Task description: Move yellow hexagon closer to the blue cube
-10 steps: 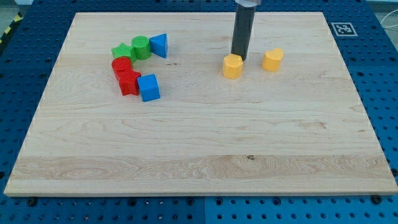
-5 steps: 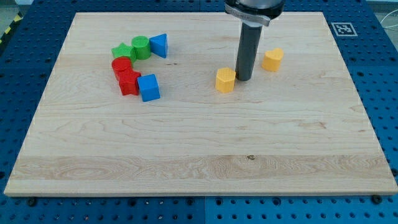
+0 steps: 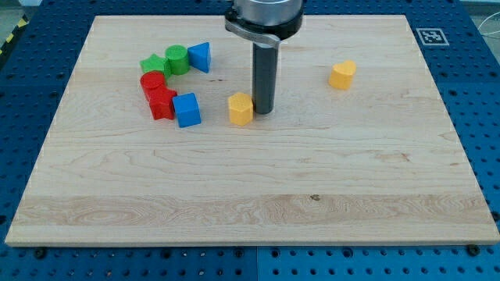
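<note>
- My tip down on the bench, touching the right side of the yellow hexagon.
- No pincer on this rod, so nothing to tell of spread or pinch.
- Yellow hexagon near the blue cube, to its right, apart from it.
- Second yellow block well apart, at the view's upper right.

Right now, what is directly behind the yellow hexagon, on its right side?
My tip stands against the yellow hexagon on its right. The rod hides the strip of board behind it; exact contact cannot be confirmed.
</note>
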